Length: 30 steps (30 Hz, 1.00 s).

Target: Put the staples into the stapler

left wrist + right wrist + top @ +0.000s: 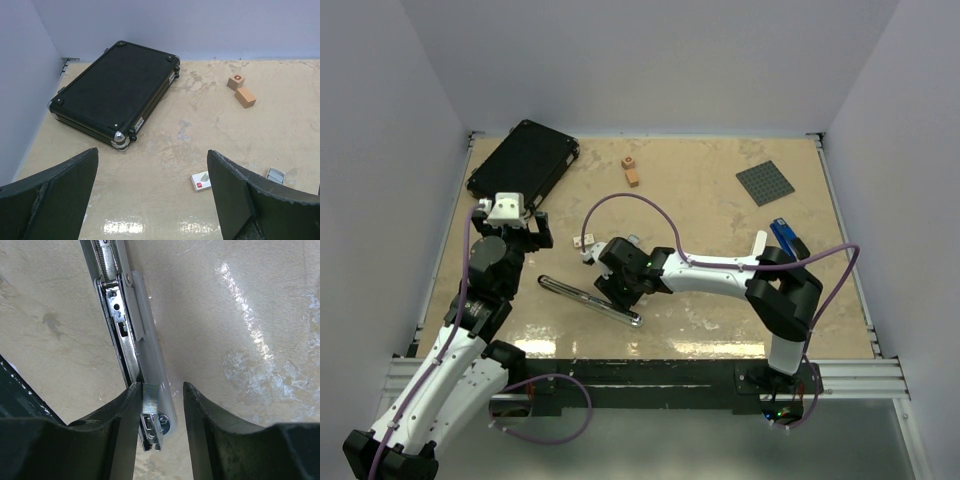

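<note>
The stapler (588, 298) lies opened out flat in the middle of the table. In the right wrist view its silver magazine channel (120, 330) is exposed, with the spring showing. The staples (149, 396), a small grey metal block, sit on the channel's near end and touch my right gripper's left finger. My right gripper (161, 390) is low over that end, and there is a clear gap between the block and its right finger. It also shows in the top view (617, 290). My left gripper (152, 155) is open, empty, and hovers left of the stapler (535, 232).
A black case (525, 160) lies at the back left. Two wooden blocks (631, 170) and a grey baseplate (765, 182) sit further back. A blue stapler (788, 238) and a white bar (759, 243) lie to the right. Small white boxes (201, 181) are near my left gripper.
</note>
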Available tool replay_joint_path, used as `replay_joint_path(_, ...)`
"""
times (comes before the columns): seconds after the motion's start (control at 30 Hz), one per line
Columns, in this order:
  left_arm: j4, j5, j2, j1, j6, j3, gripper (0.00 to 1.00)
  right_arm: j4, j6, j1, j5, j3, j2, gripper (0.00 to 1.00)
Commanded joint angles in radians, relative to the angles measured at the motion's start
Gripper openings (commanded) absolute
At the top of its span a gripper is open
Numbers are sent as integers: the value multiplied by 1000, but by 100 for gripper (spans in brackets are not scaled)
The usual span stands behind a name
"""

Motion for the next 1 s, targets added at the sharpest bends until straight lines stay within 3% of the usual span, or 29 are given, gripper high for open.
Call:
replay_joint_path(0.0, 10, -2, -5, 9, 5, 45, 94, 5, 5, 6, 38, 23, -18, 41)
replay_joint_path(0.17, 10, -2, -8, 9, 5, 45, 94, 3, 9, 6, 62, 19, -35, 35)
replay_joint_path(0.43, 8, -3, -8, 9, 5, 43, 94, 17, 11, 6, -2, 6, -9, 33)
replay_joint_path(0.73, 6, -3, -11, 9, 3, 45, 94, 15, 9, 6, -22, 18, -24, 17)
replay_joint_path(0.97, 6, 0, -9, 9, 3, 45, 94, -6, 6, 4, -2, 43, -79, 16)
